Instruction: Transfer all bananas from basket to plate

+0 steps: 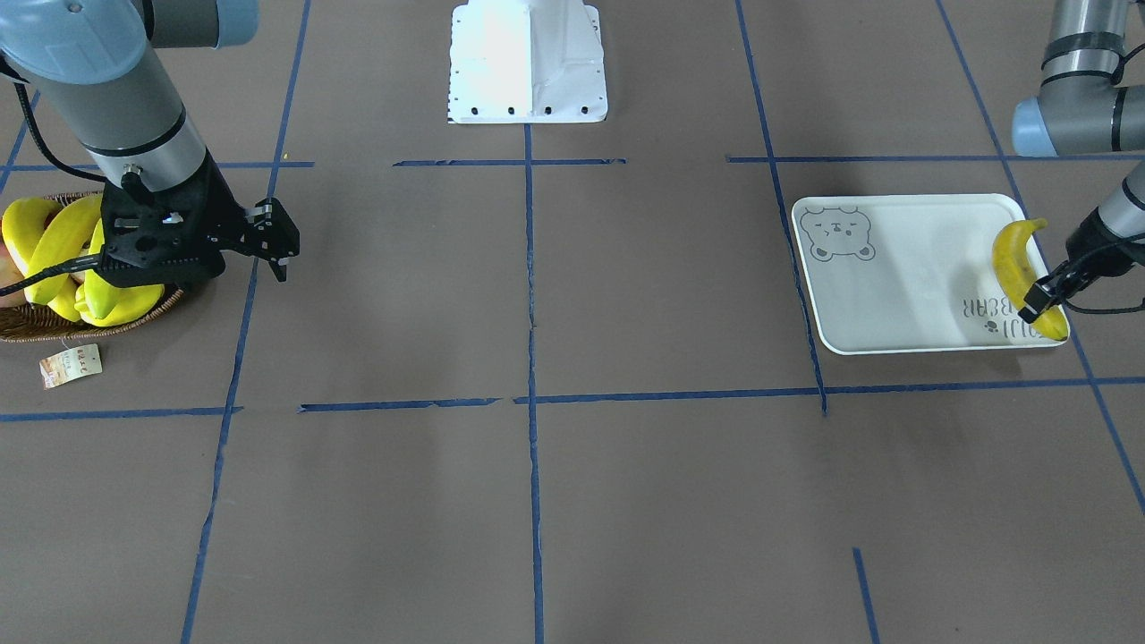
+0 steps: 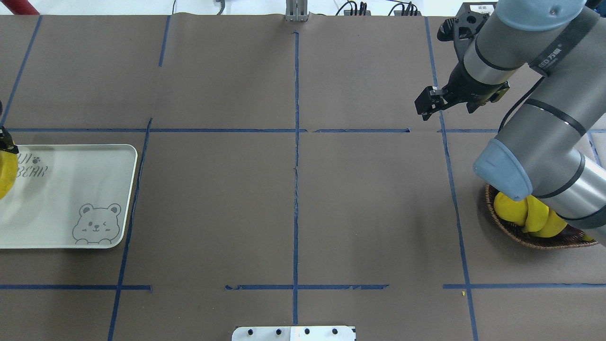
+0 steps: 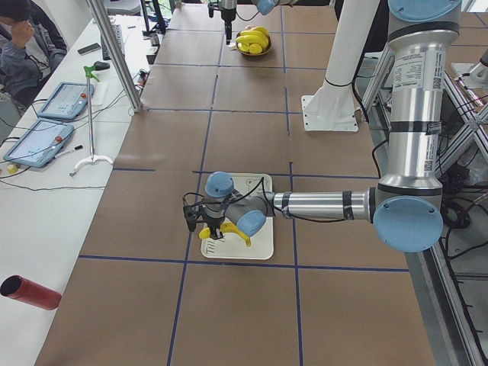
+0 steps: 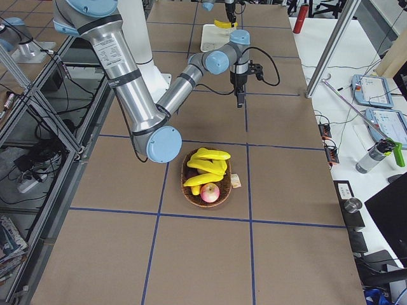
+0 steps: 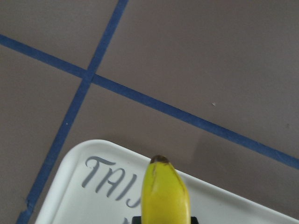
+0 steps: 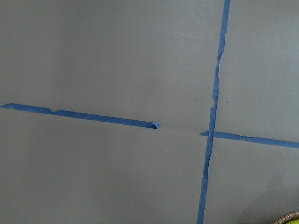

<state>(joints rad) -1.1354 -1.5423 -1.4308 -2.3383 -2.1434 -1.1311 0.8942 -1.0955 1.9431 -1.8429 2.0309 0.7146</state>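
The plate (image 1: 921, 268) lies at my left end of the table. One banana (image 1: 1011, 255) hangs just above its outer edge. My left gripper (image 1: 1042, 304) is shut on it near its lower end. In the left wrist view the banana (image 5: 166, 193) points out over the plate's rim (image 5: 84, 186). The basket (image 1: 27, 326) sits at my right end and holds several bananas (image 4: 206, 166). My right gripper (image 1: 277, 246) is open and empty. It hangs above the bare table beside the basket, on its plate side. It also shows in the overhead view (image 2: 426, 104).
A red apple (image 4: 210, 192) lies in the basket with other yellow fruit (image 1: 116, 300). A paper tag (image 1: 70, 365) lies on the table by the basket. The robot's white base (image 1: 528, 63) stands at mid-table. Blue tape lines cross the brown table.
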